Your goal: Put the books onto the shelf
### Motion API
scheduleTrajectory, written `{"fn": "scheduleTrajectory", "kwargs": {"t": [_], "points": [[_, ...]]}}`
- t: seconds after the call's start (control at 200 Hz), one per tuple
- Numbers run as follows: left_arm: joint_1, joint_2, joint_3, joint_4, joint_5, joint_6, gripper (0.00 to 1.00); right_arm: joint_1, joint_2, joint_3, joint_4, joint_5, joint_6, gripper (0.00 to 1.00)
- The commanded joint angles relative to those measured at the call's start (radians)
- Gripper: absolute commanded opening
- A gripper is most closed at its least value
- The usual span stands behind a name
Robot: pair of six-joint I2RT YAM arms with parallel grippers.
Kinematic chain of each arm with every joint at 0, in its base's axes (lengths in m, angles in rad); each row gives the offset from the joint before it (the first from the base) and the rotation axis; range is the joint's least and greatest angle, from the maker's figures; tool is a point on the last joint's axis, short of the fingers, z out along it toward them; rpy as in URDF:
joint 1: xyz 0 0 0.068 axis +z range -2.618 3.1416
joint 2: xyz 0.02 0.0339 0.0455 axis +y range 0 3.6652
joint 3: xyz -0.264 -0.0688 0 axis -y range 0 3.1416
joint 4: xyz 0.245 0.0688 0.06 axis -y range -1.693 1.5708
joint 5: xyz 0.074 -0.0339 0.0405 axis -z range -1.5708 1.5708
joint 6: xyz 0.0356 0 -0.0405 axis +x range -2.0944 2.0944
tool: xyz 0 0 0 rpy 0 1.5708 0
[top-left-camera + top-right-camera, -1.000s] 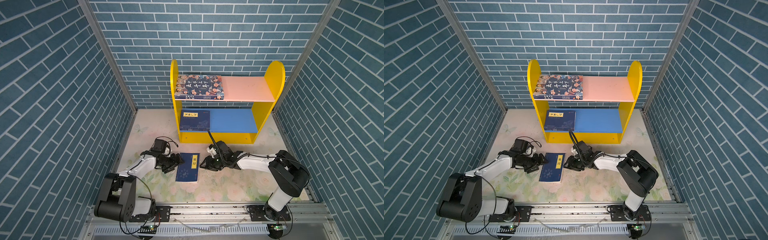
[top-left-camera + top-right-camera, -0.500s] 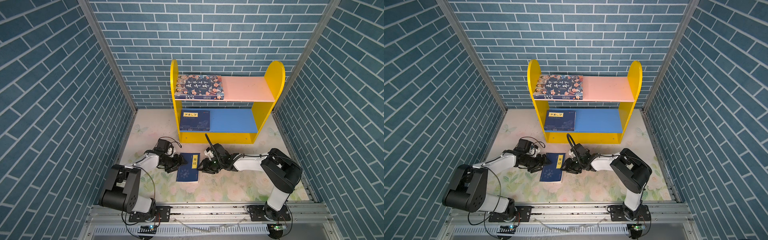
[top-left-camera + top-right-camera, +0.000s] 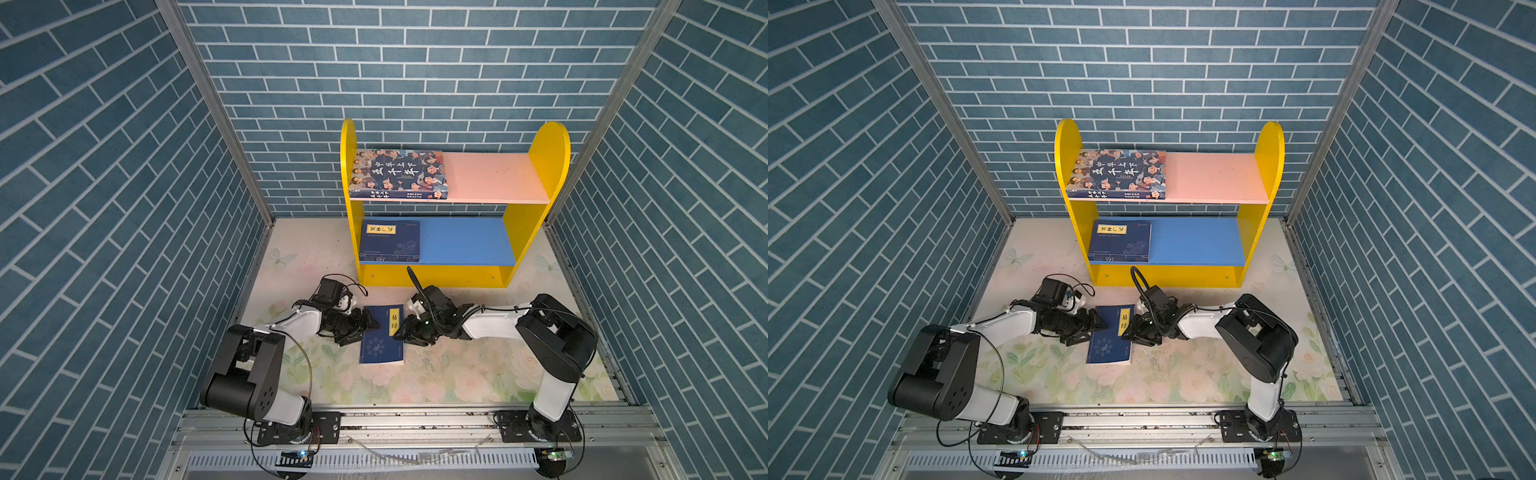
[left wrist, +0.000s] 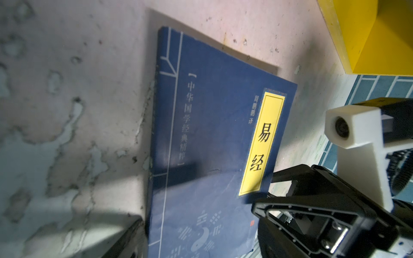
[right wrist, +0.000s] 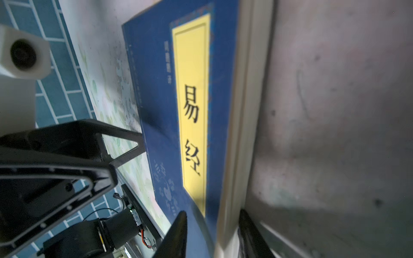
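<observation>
A navy book with a yellow title label lies flat on the floral mat in front of the shelf. My left gripper is open, its fingers at the book's spine edge. My right gripper straddles the opposite page edge. One finger is over the cover and one is beside the pages, with a gap still showing. A cartoon-face book lies on the pink board. Another navy book lies on the blue board.
Blue brick-pattern walls close in the left, right and back. The shelf's yellow base stands just behind both grippers. A metal rail runs along the mat's front edge. The right wrist camera mount sits close to the book.
Both grippers have moved inward to the book's two long edges. The right jaws have narrowed around the page edge. The book has shifted slightly to the right.
</observation>
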Motion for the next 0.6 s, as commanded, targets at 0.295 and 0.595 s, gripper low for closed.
{"fn": "scheduleTrajectory", "kwargs": {"t": [0.295,0.595], "points": [[-0.023,-0.001,-0.026,0.038,0.055,-0.014,0.82,0.006,-0.009,-0.026,0.065,0.002,-0.013,0.15],[-0.023,-0.031,-0.037,0.055,0.076,-0.008,0.84,0.006,-0.019,-0.044,0.107,-0.029,-0.027,0.07]]}}
